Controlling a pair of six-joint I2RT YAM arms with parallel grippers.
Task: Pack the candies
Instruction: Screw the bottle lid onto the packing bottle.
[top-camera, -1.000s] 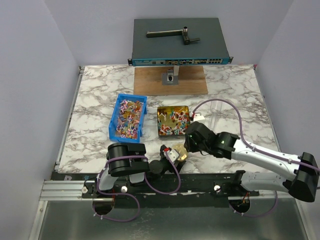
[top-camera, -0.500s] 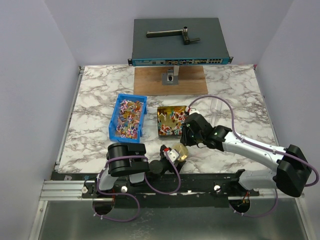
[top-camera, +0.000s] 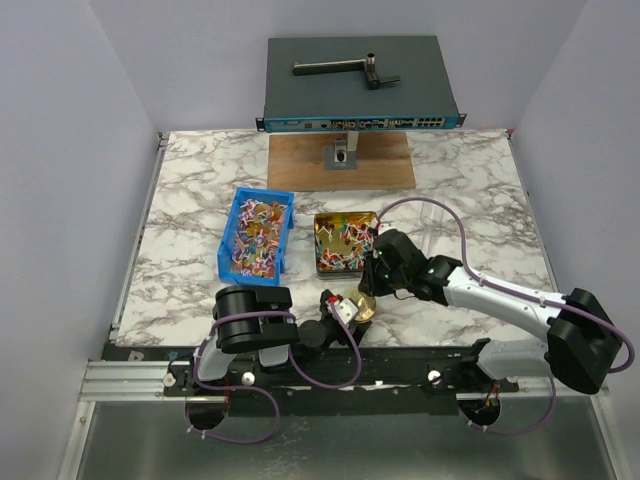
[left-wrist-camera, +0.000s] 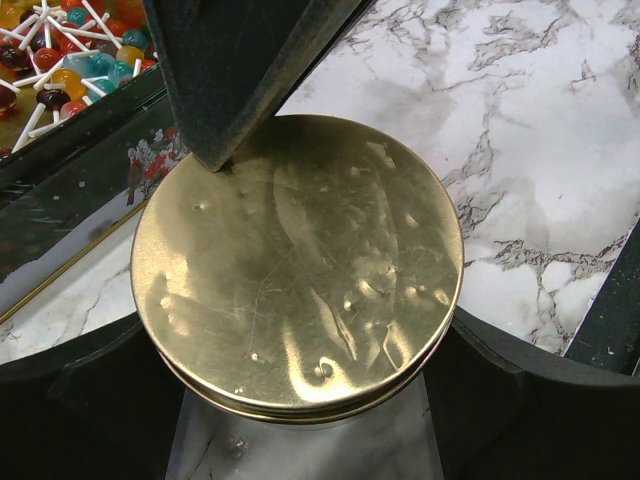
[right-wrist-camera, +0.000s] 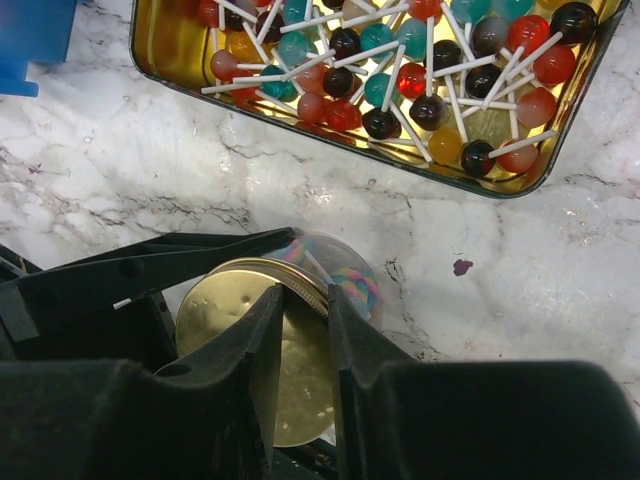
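Clamps round clear jar (right-wrist-camera: 348, 272) in wide-spread left gripper (left-wrist-camera: 300, 395) by near edge of marbled worktop (top-camera: 190, 200), steadying round gold lid (left-wrist-camera: 300, 260) for right gripper (right-wrist-camera: 303, 305), near-closed astride rim, grip unconfirmable.

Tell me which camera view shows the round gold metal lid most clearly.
The left wrist view: the round gold metal lid fills the frame, nearly its whole dented face visible. The right wrist view shows only part, behind the right hand. The top view shows a small gold spot.

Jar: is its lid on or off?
On: the lid covers the mouth of the jar in both wrist views; how tightly, cannot tell.
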